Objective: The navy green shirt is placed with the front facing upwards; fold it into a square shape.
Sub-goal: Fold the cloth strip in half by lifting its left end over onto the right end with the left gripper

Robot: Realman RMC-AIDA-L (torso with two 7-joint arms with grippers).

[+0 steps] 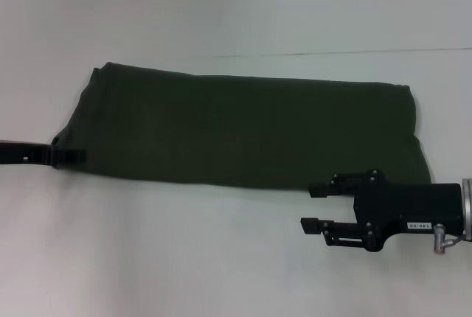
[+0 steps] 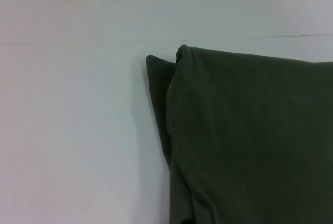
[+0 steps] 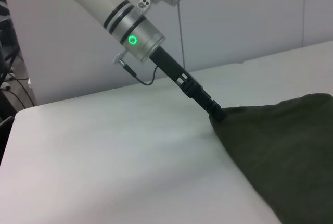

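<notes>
Nearest the head camera, the right hand [image 1: 313,206] hovers over the bare white worktop [image 1: 184,258] at the near right, its two black fingers [image 1: 318,188] spread apart and holding nothing. Its upper fingertip sits just at the near edge of the navy green shirt [image 1: 251,129], though contact cannot be confirmed.

The single shirt lies flat across the middle of the worktop as a long dark band running left to right, already folded lengthwise, with plain green fabric on top. In the left wrist view two layers show at one corner [image 2: 161,78], the lower one peeking out beside the upper.

At the band's left end, the left hand [image 1: 70,156] is closed on the shirt's near corner, the cloth puckered at its tip in the right wrist view [image 3: 217,113].
</notes>
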